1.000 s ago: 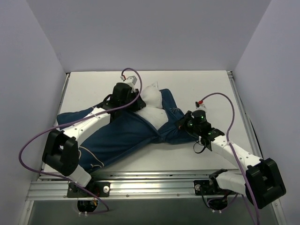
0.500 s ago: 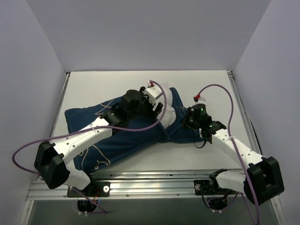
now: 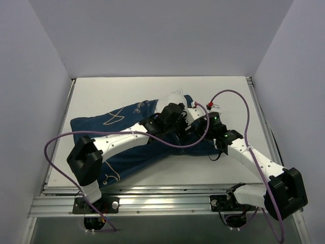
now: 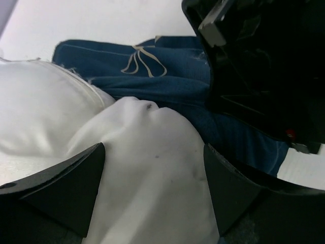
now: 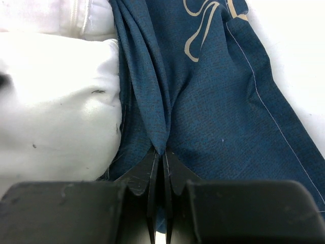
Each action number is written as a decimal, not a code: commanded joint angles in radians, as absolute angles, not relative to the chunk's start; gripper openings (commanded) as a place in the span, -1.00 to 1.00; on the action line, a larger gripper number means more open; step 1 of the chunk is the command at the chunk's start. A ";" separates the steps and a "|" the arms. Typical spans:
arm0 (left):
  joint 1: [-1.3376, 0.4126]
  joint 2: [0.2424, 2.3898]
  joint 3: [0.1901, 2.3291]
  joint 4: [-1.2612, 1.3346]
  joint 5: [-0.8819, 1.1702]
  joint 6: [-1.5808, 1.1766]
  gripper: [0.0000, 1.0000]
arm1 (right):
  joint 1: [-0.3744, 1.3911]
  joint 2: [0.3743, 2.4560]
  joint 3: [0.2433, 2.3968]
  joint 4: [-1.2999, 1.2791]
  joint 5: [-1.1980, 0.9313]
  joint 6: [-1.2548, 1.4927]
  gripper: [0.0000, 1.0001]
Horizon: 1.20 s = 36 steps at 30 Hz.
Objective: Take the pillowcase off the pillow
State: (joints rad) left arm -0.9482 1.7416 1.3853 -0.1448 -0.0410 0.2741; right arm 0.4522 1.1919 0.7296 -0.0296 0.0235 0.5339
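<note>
Navy pillowcase [image 3: 91, 127] lies crumpled across the white bench [image 3: 111, 91], with the plain white pillow [image 4: 147, 203] bulging out of its open end near the bench's middle. The right jaws are clenched on a pinched fold of the pillowcase just beside the exposed pillow. The left jaws stand released, spread wide on either side of a bulge of the pillow.
</note>
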 commanded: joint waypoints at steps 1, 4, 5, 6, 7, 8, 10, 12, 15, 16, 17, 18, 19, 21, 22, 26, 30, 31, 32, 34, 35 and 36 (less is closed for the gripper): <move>-0.948 1.788 1.450 -0.173 -0.031 0.267 0.73 | 0.462 1.206 0.767 -0.055 0.058 0.519 -1.00; -0.934 1.833 1.448 -0.186 -0.034 0.227 0.79 | 0.462 1.213 0.769 -0.054 0.060 0.518 -1.00; -0.928 1.853 1.447 -0.192 -0.035 0.213 0.79 | 0.463 1.212 0.767 -0.051 0.060 0.520 -1.00; -0.911 1.861 1.444 -0.195 -0.038 0.198 0.79 | 0.463 1.212 0.767 -0.049 0.061 0.519 -1.00; -0.902 1.868 1.437 -0.195 -0.040 0.169 0.79 | 0.462 1.210 0.765 -0.049 0.061 0.518 -1.00; -0.894 1.881 1.421 -0.192 -0.047 0.155 0.77 | 0.463 1.210 0.765 -0.049 0.066 0.518 -1.00; -0.877 1.887 1.399 -0.166 -0.070 0.120 0.51 | 0.463 1.206 0.765 -0.048 0.069 0.518 -1.00; -0.868 1.891 1.365 -0.132 -0.116 0.098 0.12 | 0.463 1.206 0.764 -0.045 0.078 0.519 -1.00; -0.839 1.875 1.329 -0.101 -0.107 0.033 -0.79 | 0.459 1.206 0.750 -0.046 0.100 0.518 -1.00; -0.824 1.867 1.318 -0.092 -0.104 0.022 -0.95 | 0.450 1.203 0.743 -0.048 0.107 0.523 -1.00; -0.816 1.846 1.310 -0.086 -0.098 0.012 -0.95 | 0.442 1.201 0.726 -0.052 0.113 0.526 -1.00; -0.805 1.835 1.293 -0.077 -0.089 0.012 -0.95 | 0.430 1.197 0.716 -0.052 0.124 0.538 -1.00; -0.798 1.819 1.286 -0.075 -0.090 -0.029 -0.95 | 0.411 1.193 0.706 -0.055 0.132 0.543 -1.00; -0.772 1.783 1.270 -0.081 -0.104 -0.055 -0.95 | 0.388 1.192 0.683 -0.067 0.149 0.558 -1.00; -0.759 1.767 1.252 -0.084 -0.109 -0.084 -0.95 | 0.376 1.192 0.675 -0.072 0.158 0.563 -1.00; -0.692 1.659 1.197 -0.121 -0.127 -0.193 -0.95 | 0.286 1.180 0.634 -0.077 0.156 0.589 -1.00; -0.634 1.557 1.132 -0.166 -0.140 -0.264 -0.95 | 0.224 1.148 0.601 -0.068 0.161 0.600 -1.00; -0.624 1.542 1.128 -0.182 -0.144 -0.293 -0.95 | 0.221 1.141 0.591 -0.066 0.173 0.603 -1.00; -0.617 1.510 1.115 -0.205 -0.138 -0.304 -0.95 | 0.218 1.135 0.588 -0.064 0.189 0.609 -1.00; -0.595 1.477 1.095 -0.216 -0.130 -0.345 -0.95 | 0.210 1.132 0.581 -0.066 0.199 0.615 -1.00; -0.586 1.447 1.086 -0.221 -0.115 -0.359 -0.95 | 0.209 1.131 0.580 -0.066 0.204 0.618 -1.00; -0.578 1.434 1.074 -0.225 -0.104 -0.382 -0.95 | 0.206 1.138 0.580 -0.066 0.206 0.620 -1.00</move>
